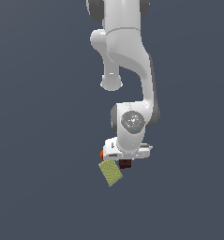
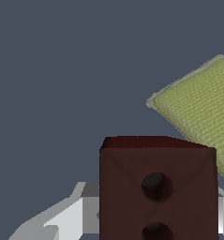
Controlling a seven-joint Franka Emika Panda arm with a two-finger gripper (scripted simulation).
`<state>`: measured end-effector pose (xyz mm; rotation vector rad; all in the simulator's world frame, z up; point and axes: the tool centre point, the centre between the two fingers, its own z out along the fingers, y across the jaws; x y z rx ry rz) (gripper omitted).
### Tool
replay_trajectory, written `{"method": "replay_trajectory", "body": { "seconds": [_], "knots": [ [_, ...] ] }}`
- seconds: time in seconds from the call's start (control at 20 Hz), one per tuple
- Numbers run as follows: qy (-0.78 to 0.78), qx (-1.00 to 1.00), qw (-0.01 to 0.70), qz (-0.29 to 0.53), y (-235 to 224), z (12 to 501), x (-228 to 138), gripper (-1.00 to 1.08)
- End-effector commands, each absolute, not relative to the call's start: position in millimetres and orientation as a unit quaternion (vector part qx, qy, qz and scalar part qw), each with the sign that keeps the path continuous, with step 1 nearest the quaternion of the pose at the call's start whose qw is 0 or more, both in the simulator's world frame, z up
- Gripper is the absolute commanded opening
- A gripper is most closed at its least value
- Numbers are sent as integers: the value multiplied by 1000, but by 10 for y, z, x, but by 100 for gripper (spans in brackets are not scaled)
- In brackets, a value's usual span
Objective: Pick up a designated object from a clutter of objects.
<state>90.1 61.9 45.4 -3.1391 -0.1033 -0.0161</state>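
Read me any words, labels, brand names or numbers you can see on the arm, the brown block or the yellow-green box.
None: no readable text anywhere.
Brown block: only dark round holes, no letters.
Yellow-green box: woven-looking texture, no print.
Arm: small coloured specks on a round joint cap, too small to read as any sign.

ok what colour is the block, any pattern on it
Dark reddish brown, with two round dark holes on its face; the block shows best in the wrist view.

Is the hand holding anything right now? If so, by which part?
Yes. The dark brown block sits right at the hand, gripped by its two sides between the fingers.
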Motion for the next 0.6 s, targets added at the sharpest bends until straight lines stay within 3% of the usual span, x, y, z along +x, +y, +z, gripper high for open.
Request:
{"method": "replay_trajectory", "body": {
  "seconds": [0.0,0.55],
  "knots": [
    [-33,-999,0,-6,564,547,871,-100],
    [-32,-999,1,-5,113,1231,540,-100]
  ]
}}
